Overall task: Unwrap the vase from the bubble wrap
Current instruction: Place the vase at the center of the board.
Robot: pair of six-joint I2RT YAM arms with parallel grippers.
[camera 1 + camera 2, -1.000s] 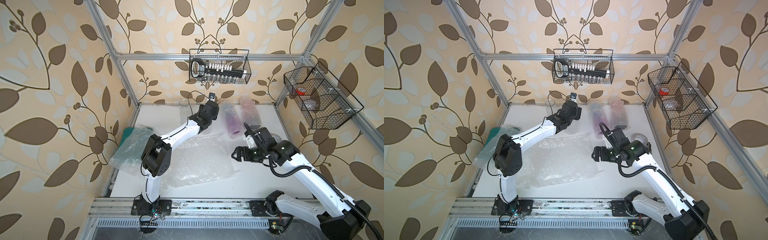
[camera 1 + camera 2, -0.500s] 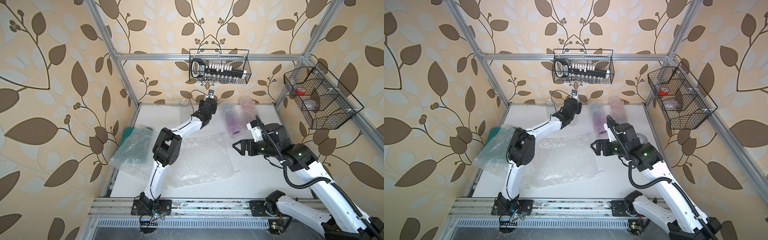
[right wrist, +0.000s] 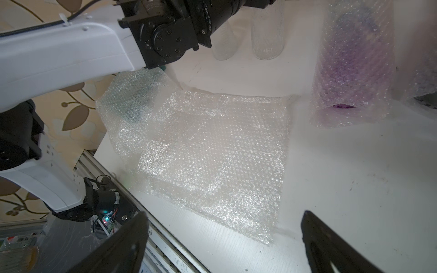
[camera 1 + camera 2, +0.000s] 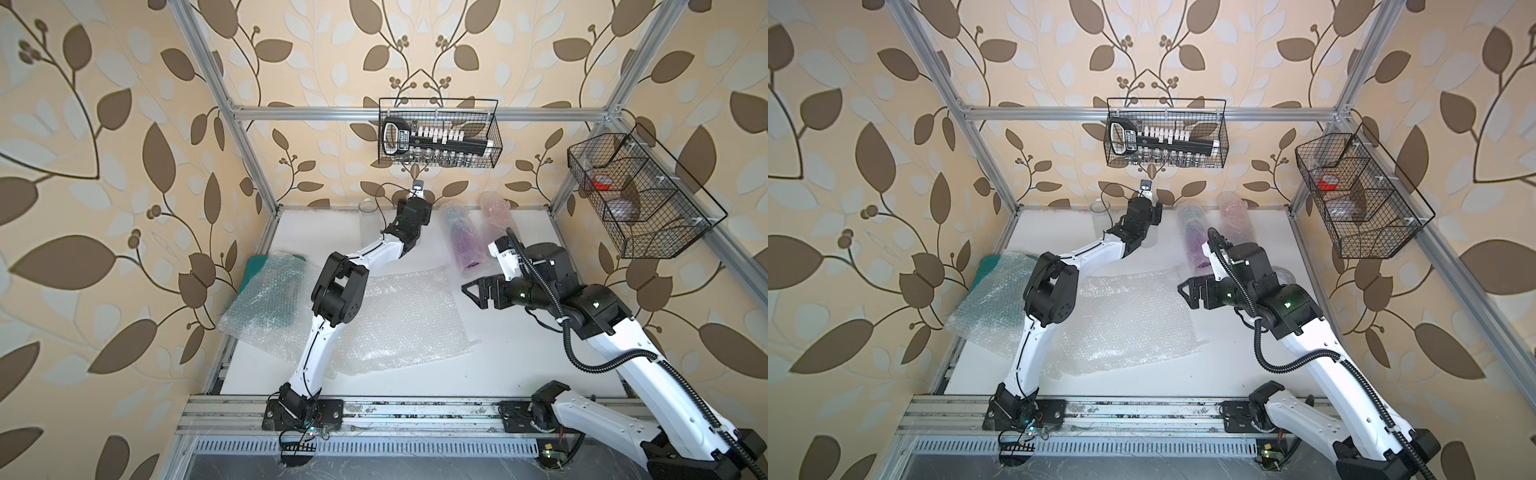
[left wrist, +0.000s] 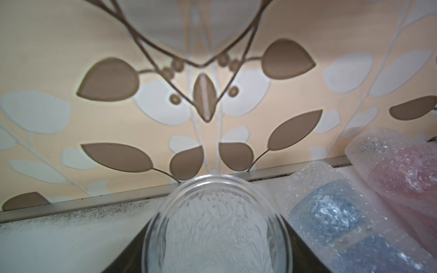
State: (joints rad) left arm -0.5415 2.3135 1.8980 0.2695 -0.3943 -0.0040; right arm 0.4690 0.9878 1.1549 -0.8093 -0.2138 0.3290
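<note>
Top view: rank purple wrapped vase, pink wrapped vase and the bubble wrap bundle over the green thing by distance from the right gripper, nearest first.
From the right gripper, in a top view:
1. purple wrapped vase, just beyond it, toward the back.
2. pink wrapped vase, farther back and slightly right.
3. bubble wrap bundle, far across on the left side.

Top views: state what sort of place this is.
Probably a robot test cell dressed as a room: aluminium frame, leaf wallpaper, left arm and right arm bolted to a base rail.
</note>
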